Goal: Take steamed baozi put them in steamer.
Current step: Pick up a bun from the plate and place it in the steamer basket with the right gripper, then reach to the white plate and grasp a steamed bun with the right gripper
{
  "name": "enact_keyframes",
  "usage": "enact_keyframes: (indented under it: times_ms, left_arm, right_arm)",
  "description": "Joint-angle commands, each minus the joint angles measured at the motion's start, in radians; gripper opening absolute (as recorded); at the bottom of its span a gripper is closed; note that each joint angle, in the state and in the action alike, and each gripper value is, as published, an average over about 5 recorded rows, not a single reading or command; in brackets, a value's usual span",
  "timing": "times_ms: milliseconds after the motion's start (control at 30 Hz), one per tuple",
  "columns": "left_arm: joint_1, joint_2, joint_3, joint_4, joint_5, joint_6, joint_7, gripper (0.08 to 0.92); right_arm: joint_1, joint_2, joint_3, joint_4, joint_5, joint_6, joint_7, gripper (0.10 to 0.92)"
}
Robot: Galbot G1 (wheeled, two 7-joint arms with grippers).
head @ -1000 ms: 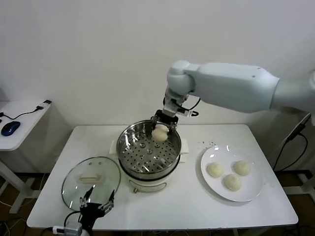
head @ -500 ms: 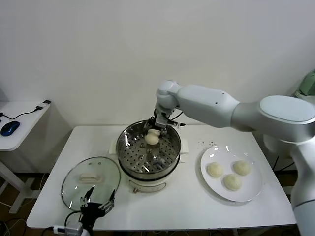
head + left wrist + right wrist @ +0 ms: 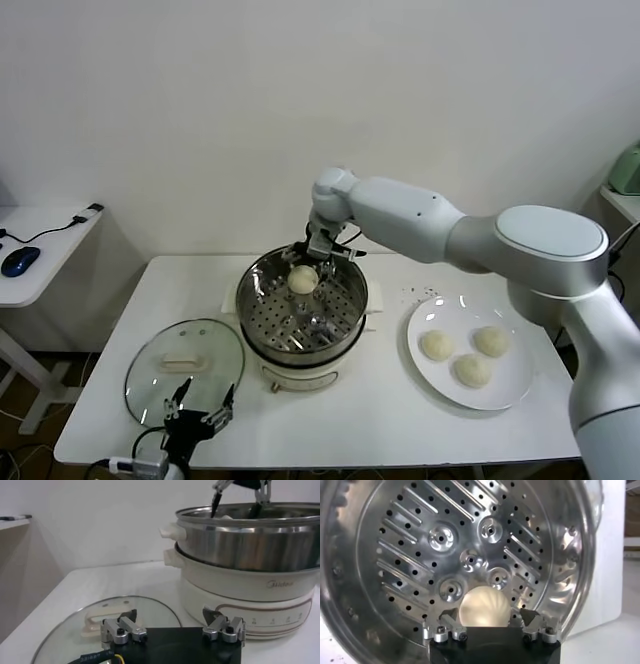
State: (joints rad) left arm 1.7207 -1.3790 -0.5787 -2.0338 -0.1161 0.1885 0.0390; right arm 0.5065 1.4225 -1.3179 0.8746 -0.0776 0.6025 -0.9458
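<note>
The steamer (image 3: 258, 305), a shiny steel pot with a perforated tray on a white base, stands mid-table. One steamed baozi (image 3: 301, 279) rests on the tray near the far wall. My right gripper (image 3: 311, 264) reaches down into the pot and stands open around it. In the right wrist view the baozi (image 3: 484, 607) sits between the spread fingers of the right gripper (image 3: 484, 614), a small gap on each side. Three more baozi (image 3: 472, 370) lie on the white plate (image 3: 516, 386) to the right. My left gripper (image 3: 197, 408) is parked open at the table's front edge.
A round glass lid (image 3: 185, 360) lies flat on the table left of the steamer, just beyond the left gripper (image 3: 169, 614). A small side table with a blue mouse (image 3: 20, 260) stands far left. Dark specks (image 3: 425, 293) dot the table behind the plate.
My right gripper carried the baozi leftward and down onto the steamer tray, then opened and let it go. The left arm has not moved.
</note>
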Motion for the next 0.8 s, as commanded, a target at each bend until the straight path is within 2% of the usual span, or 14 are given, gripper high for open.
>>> enact_keyframes:
  times_ms: [33,167,267,467,567,667,800]
  left_arm:
    - [0.003,-0.002,0.003,-0.003,0.002,0.002,0.001,0.823]
    - [0.008,-0.003,0.004,-0.006,0.004,0.002,0.002,0.823]
    - [0.009,-0.003,0.005,-0.007,0.005,0.003,0.002,0.823]
    - [0.003,0.002,0.003,-0.006,0.003,0.002,0.003,0.823]
    - [0.0,0.006,0.001,-0.004,-0.001,0.0,0.003,0.823]
    - [-0.004,0.008,0.001,0.001,-0.002,-0.002,0.003,0.823]
    - [-0.007,0.006,0.001,0.005,-0.002,-0.002,0.003,0.823]
  right_arm:
    - [0.199,-0.122,-0.077,0.11,0.31,-0.015,-0.07,0.823]
    - [0.382,-0.281,-0.261,0.209,0.65,-0.182,-0.128,0.823]
    - [0.498,-0.437,-0.419,0.306,0.789,-0.39,-0.137,0.823]
    - [0.591,-0.759,-0.654,0.521,0.759,-0.668,-0.066,0.823]
    - [0.547,-0.87,-0.713,0.644,0.737,-0.782,0.002,0.823]
    - [0.428,-0.926,-0.663,0.721,0.72,-0.866,0.06,0.823]
    - [0.232,-0.916,-0.524,0.709,0.677,-0.924,0.108,0.823]
